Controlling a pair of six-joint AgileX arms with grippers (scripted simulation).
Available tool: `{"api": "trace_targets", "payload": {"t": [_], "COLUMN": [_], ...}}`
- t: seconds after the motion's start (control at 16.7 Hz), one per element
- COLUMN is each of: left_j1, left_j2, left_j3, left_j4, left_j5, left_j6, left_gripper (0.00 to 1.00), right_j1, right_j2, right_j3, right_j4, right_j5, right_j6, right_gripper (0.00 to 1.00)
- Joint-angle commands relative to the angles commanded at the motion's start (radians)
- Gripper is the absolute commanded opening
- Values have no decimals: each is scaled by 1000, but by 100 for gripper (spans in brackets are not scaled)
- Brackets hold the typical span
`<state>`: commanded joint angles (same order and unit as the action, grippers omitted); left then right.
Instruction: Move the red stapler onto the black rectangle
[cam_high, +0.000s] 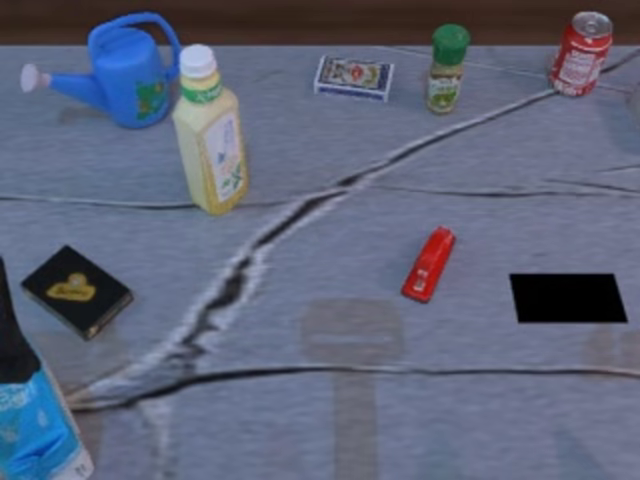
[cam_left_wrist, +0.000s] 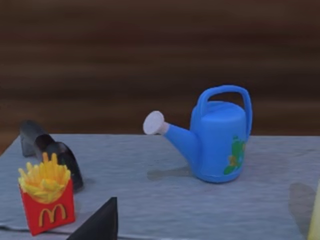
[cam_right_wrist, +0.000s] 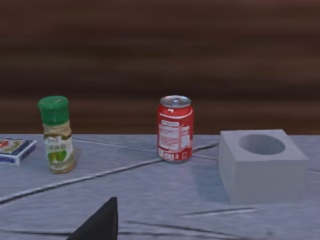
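The red stapler (cam_high: 429, 264) lies on the grey cloth right of the table's middle, angled with one end toward the far right. The black rectangle (cam_high: 568, 298) is flat on the cloth to its right, a short gap away, with nothing on it. Neither arm shows in the top view. One dark tip of my left gripper (cam_left_wrist: 100, 222) pokes into the left wrist view, which faces the blue watering can (cam_left_wrist: 220, 137). A dark tip of my right gripper (cam_right_wrist: 100, 222) shows in the right wrist view, facing the red soda can (cam_right_wrist: 175, 129). Neither wrist view shows the stapler or the rectangle.
Along the back stand the watering can (cam_high: 128, 72), a yellow bottle (cam_high: 210, 135), a card box (cam_high: 354, 77), a green-capped jar (cam_high: 447, 68) and the soda can (cam_high: 580, 52). A black box with a gold emblem (cam_high: 76, 290) and a blue-labelled bottle (cam_high: 30, 420) sit left. A fries carton (cam_left_wrist: 47, 200) and a grey block (cam_right_wrist: 261, 162) lie beyond.
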<state>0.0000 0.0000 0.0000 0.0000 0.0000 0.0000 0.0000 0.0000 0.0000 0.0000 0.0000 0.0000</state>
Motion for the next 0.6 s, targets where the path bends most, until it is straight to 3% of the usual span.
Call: {"api": "trace_targets", "payload": {"t": [0.3, 0.6], "left_j1": [0, 0], "left_j2": [0, 0], "left_j3": [0, 0], "left_j4": [0, 0], "left_j5": [0, 0], "left_j6": [0, 0], "left_gripper": [100, 100], "right_j1": [7, 34], "right_j2": [47, 307], "right_j3": [55, 311], "right_j4": [-32, -215], "right_j5": [5, 42], "right_j6": [31, 168], "right_gripper": [100, 100]}}
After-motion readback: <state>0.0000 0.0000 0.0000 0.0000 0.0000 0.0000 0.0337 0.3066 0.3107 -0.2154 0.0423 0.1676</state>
